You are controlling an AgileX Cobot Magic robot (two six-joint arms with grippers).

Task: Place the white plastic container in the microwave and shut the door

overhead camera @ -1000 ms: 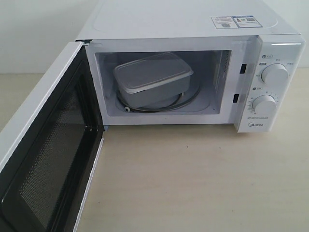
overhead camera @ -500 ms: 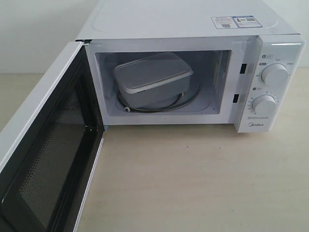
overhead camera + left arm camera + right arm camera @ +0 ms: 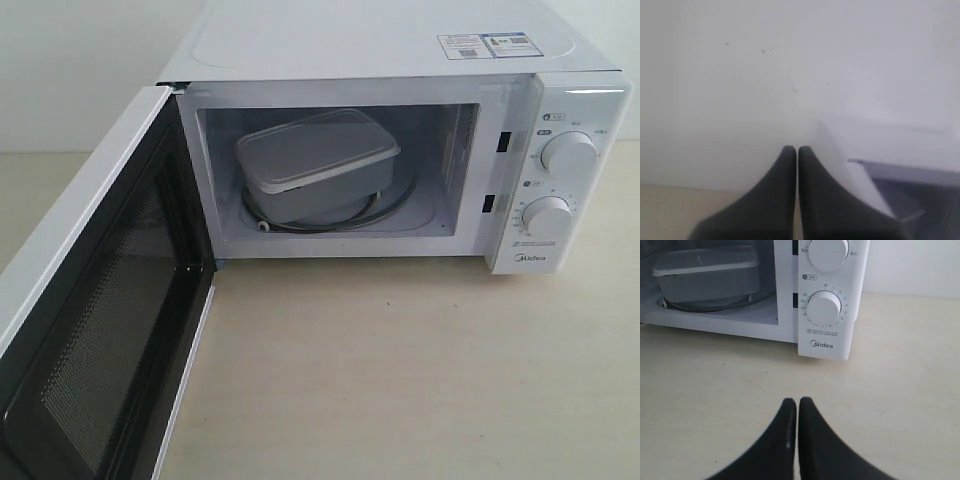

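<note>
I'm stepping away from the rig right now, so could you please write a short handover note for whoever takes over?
Left gripper: shut, empty.
Right gripper: shut, empty, over the beige table, facing the white boxy Midea microwave.
Translucent-white rectangular plastic container: lidded, inside the microwave's cavity.
Done: container placed.
Left: the white door with dark mesh window stands wide open, hinged on the left of the exterior view; swing it shut.

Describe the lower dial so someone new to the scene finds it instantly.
Find the white microwave with its door swung open. Its right-hand panel carries two round white dials, stacked. The lower dial sits under the upper dial, directly above the Midea logo, ringed by numbers.
</note>
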